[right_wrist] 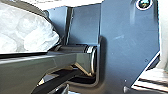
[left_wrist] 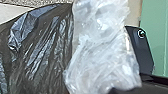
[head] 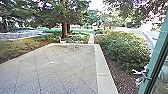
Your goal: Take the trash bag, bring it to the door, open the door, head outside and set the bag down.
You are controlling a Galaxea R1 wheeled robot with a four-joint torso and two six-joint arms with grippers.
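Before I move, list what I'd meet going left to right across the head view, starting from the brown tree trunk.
Brown tree trunk, narrow pale path, large green bush, green door frame.

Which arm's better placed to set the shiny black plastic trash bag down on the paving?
Probably the left: the black bag and crumpled translucent plastic loom close in its wrist view; the right wrist view catches less plastic. Grip unclear.
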